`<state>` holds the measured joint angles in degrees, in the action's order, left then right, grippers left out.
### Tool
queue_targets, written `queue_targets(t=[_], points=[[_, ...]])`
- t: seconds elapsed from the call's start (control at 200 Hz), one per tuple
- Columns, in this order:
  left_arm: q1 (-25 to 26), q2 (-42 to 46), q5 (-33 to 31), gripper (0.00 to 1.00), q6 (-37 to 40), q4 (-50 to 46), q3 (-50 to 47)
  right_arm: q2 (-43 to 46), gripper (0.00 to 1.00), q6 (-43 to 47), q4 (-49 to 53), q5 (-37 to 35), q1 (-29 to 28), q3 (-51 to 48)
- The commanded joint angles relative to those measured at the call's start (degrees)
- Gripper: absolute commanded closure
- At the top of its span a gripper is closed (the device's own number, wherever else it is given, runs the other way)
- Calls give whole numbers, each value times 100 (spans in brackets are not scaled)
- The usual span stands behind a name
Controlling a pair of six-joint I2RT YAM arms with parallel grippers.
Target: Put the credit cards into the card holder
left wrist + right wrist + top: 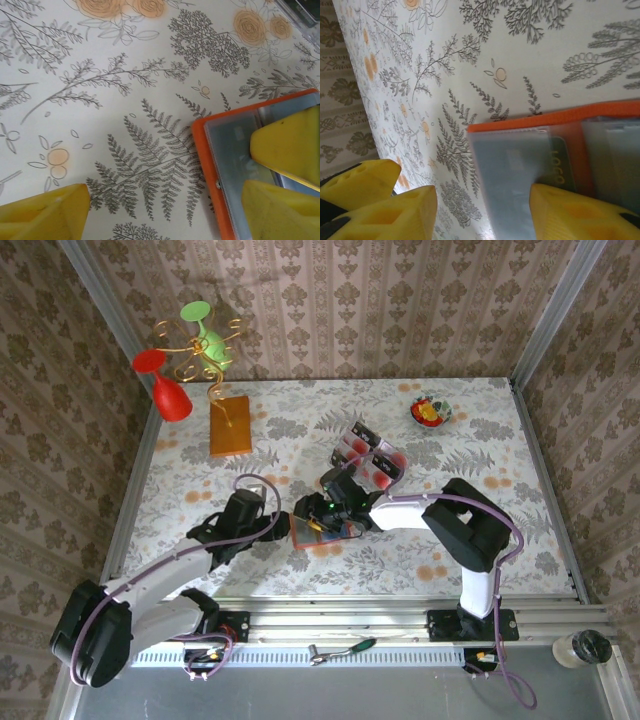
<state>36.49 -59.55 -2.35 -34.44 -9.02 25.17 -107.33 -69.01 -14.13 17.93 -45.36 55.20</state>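
Risks shoving the card holder (pixel 520 125) aside.
Straddles its edge with left pincer (pixel 165 192) and right pincer (pixel 480 195) both spread; could crumple it on closing.

Orange holder (pixel 200 150), grey-blue inside, at lower right; white cloth (pixel 125 50) printed with grey ferns and peach roses; yellow fingers (pixel 45 212) below.
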Motion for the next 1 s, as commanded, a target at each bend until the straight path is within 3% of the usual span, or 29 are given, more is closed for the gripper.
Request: queue_targets(t=[0.0, 0.225, 0.78, 0.995], points=[[128, -81, -61, 20, -146, 166, -99, 160, 55, -244, -137, -297, 42, -169], [354, -352, -160, 20, -234, 355, -110, 109, 77, -420, -259, -415, 74, -279], [522, -1349, -263, 16, -92, 651, 153, 129, 77, -506, -361, -411, 171, -361], [665, -1562, -533, 18, -94, 408, 286, 399, 77, 142, 340, -353, 236, -100]])
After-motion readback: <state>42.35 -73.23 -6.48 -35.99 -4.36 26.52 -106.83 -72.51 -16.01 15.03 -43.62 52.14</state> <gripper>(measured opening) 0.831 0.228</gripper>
